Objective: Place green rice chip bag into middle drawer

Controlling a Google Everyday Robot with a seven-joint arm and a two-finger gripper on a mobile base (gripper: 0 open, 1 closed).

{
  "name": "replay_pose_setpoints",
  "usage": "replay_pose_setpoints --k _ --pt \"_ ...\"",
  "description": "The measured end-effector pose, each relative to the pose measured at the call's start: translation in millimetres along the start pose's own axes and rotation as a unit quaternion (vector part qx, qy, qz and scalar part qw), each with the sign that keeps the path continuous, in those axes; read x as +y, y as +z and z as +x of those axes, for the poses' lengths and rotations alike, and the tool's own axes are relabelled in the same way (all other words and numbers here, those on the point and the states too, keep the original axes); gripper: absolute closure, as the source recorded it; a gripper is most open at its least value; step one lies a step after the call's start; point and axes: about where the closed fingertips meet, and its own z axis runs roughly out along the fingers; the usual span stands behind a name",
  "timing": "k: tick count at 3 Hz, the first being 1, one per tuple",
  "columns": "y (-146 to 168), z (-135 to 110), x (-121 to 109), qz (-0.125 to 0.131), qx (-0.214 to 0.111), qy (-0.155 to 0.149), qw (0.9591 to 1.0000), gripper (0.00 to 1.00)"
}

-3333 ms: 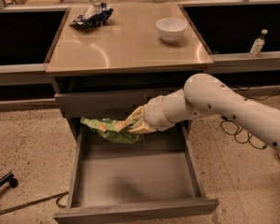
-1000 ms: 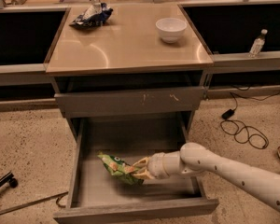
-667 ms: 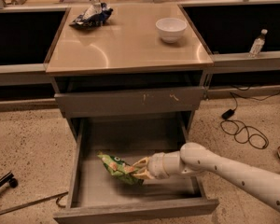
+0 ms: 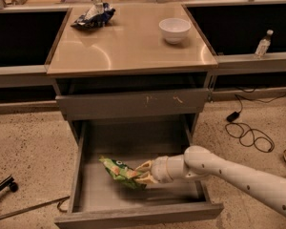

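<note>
The green rice chip bag [image 4: 119,171] is bright green and glossy. It is low inside the open middle drawer [image 4: 139,214], left of centre, near the drawer floor. My gripper [image 4: 144,172] is opening at the bag's right end. The white arm reaches in from the lower right, over the drawer's right side. The drawer is pulled far out of the grey cabinet. Whether the bag touches the drawer floor I cannot tell.
Above is a shallower shut drawer front [image 4: 133,104] with pale scratches. On the tan cabinet top are a dark blue and silver snack bag [image 4: 92,15] and a white bowl [image 4: 174,29]. A black cable [image 4: 245,130] lies on the floor at right. A water bottle [image 4: 263,44] stands on the right ledge.
Over the earlier frames the arm lowered the bag almost straight down into the drawer. In the last second nothing has visibly moved.
</note>
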Motion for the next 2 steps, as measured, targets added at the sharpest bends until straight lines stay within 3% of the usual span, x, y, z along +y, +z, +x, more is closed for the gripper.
replay_pose_setpoints --k 1,2 --pt "0.0 0.0 0.0 0.000 0.000 0.000 1.0000 0.11" --pt "0.1 0.0 0.1 0.000 0.000 0.000 1.0000 0.00"
